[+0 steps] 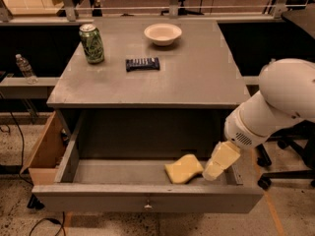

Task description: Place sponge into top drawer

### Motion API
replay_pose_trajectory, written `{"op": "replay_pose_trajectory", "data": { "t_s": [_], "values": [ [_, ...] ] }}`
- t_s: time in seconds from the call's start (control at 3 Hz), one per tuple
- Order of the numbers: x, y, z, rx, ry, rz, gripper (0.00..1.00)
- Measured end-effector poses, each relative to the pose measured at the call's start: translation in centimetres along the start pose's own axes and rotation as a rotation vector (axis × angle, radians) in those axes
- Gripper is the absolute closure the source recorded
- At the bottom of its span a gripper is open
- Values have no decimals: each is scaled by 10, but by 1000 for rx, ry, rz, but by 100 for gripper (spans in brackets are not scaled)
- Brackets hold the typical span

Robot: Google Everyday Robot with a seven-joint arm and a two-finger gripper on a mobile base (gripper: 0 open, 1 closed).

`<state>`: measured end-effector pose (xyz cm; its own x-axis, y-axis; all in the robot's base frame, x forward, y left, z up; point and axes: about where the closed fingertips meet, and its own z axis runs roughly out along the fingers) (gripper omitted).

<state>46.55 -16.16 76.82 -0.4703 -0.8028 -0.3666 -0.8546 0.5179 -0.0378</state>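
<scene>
The pale yellow sponge (183,169) lies on the floor of the open grey top drawer (147,196), right of its middle, near the front panel with its small metal knob (148,206). My gripper (220,161), with yellowish pads, hangs inside the drawer's right end just right of the sponge. It is open, and the sponge lies free beside it. The white arm (275,104) reaches in from the right.
On the grey tabletop (197,77) stand a green can (92,44), a dark snack bar (142,64) and a white bowl (163,33). A tan wooden drawer (45,151) sticks out at the left. A water bottle (24,68) stands on a left ledge.
</scene>
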Motion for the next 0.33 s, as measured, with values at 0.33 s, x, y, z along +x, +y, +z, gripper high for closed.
{"op": "replay_pose_trajectory", "data": {
  "t_s": [0.33],
  "values": [
    [4,2,-1,-11,13,-1,0]
  ]
}}
